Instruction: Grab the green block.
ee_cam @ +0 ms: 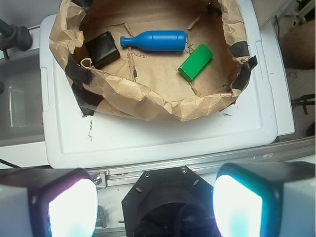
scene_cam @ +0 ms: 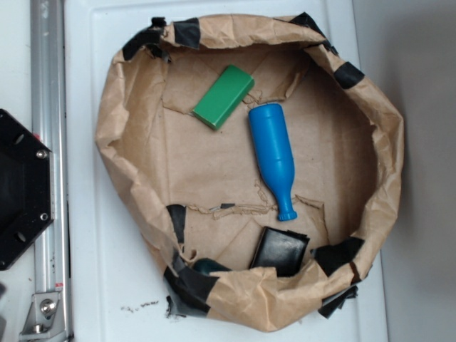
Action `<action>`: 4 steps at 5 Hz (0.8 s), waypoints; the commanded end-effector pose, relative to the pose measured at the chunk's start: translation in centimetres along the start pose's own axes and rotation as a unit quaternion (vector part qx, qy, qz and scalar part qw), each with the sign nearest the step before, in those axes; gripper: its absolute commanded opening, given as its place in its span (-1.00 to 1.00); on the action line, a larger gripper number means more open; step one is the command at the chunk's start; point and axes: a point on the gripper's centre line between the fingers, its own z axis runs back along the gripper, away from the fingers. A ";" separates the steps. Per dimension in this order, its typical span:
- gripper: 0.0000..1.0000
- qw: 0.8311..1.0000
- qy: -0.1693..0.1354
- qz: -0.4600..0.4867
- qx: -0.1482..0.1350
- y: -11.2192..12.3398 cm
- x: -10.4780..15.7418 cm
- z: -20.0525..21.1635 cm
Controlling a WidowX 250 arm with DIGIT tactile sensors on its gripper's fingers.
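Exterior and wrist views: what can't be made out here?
- Claw: absent from the exterior view; in the wrist view only blurred, glowing pads, tips cut off by the bottom edge.
- Dark teal object: exterior view, mostly hidden by the paper rim.
- Black box: near edge covered by the rim.

The robot's base plate (scene_cam: 20,187) is black and angular, roughly octagonal, with small silver screws set near its corners. It sits touching a long silver aluminium rail (scene_cam: 48,142), which ends in a metal bracket with a bolt. In the wrist view the same black plate shows a round dark opening at its middle. The claw (ee_cam: 155,205) has two blocky fingers (ee_cam: 237,205) with dark rims; their pale faces glow white, tinged pink and cyan.
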 end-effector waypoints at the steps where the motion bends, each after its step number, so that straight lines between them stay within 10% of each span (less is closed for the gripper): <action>1: 1.00 1.000 0.000 0.000 0.000 0.0 0.0 0.0; 4: 1.00 0.982 -0.085 0.164 -0.040 2.4 9.0 -8.3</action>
